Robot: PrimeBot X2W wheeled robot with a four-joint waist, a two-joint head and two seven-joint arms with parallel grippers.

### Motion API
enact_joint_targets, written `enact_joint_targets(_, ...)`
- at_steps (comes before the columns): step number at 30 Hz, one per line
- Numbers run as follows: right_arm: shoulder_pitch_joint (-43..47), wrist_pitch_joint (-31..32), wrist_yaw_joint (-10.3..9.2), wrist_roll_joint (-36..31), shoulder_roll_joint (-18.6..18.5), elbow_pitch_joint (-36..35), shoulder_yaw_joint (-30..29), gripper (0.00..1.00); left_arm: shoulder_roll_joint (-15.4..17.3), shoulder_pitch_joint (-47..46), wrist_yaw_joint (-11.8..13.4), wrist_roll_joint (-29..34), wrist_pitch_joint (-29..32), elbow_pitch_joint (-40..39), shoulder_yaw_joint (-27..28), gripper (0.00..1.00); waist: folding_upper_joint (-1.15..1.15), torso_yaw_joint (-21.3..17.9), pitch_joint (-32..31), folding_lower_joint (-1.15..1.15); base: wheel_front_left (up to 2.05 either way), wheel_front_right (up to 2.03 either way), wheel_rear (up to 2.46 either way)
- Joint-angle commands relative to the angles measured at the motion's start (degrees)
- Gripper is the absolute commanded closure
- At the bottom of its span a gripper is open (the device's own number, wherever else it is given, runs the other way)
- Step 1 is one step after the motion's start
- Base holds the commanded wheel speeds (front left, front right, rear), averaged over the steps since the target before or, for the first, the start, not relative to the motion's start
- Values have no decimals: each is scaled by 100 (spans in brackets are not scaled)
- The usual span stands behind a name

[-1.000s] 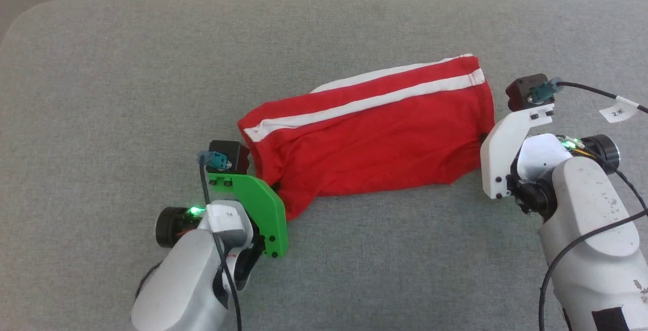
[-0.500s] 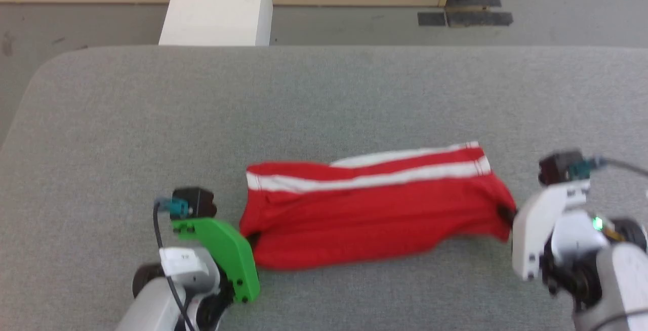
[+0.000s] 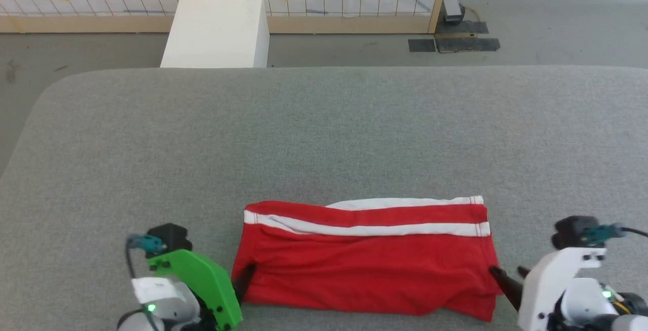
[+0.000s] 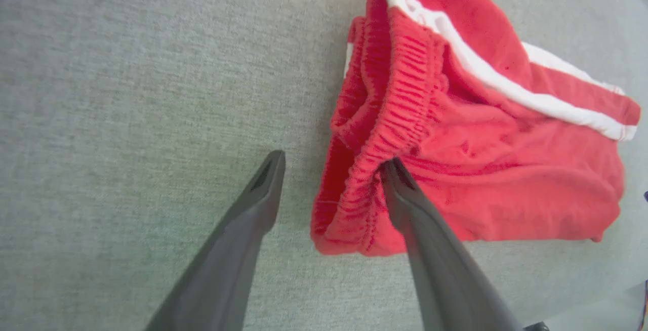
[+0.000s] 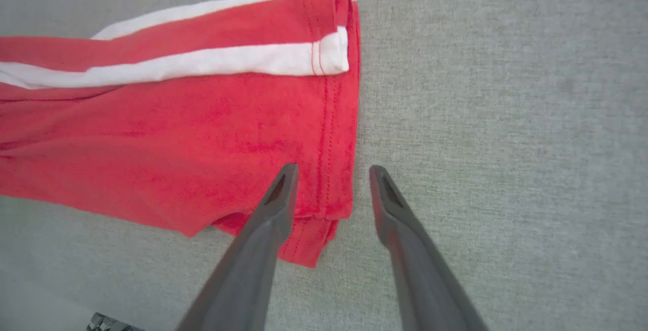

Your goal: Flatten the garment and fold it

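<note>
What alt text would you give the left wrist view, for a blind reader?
Red shorts with white stripes lie bunched on a grey surface, elastic waistband nearest the camera. The left gripper, open, has its two dark fingers astride the waistband: one against the fabric, one over bare surface.

The left arm [image 3: 157,306] has a bright green flat plate [image 3: 202,280]. The right arm [image 3: 582,300] has a white plate [image 3: 549,283] with small dark screws [image 3: 587,257]. Each plate carries a little black box [image 3: 167,236] with a blue-green plug [image 3: 147,243] and a black cable [image 3: 130,266]. Tiny green lights [image 3: 151,308] glow. The fingers [image 4: 243,230] are long, dark grey and pointy.
</note>
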Motion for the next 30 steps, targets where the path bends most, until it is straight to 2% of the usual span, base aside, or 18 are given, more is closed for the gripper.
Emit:
enact_joint_targets(1, 48, 11, -8, 120, 22, -121, -82, 0, 43, 79, 29, -89, -56, -129, 111, 0, 0, 17, -44, 0, 0, 0, 0)
enact_joint_targets(7, -8, 274, -8, 496, 57, -532, -624, 0, 213, 173, 203, -59, -677, -696, 794, 0, 0, 36, -116, 0, 0, 0, 0)
enact_joint_targets(12, -288, 484, -8, 618, -207, -340, -598, 0, 355, 83, -115, 541, -2143, -824, 1152, 0, 0, 40, 0, 0, 0, 0, 0)
enact_joint_targets(17, -647, 519, -8, 840, -693, 180, -142, 0, 366, -124, -501, 1323, -3752, -533, 1058, 0, 0, 104, 207, 0, 0, 0, 0)
enact_joint_targets(19, -758, 523, -8, 919, -810, 411, 54, 0, 332, -191, -591, 1537, -4209, -383, 975, 0, 0, 139, 267, 0, 0, 0, 0)
enact_joint_targets(25, -992, 536, -8, 1072, -986, 977, 622, 0, 155, -343, -650, 1881, -4660, -142, 852, 0, 0, 225, 418, 0, 0, 0, 0)
enact_joint_targets(30, -1162, 447, -8, 1296, -887, 1297, 1037, 0, 49, -364, -666, 1951, -4720, -77, 855, 0, 0, 260, 477, 0, 0, 0, 0)
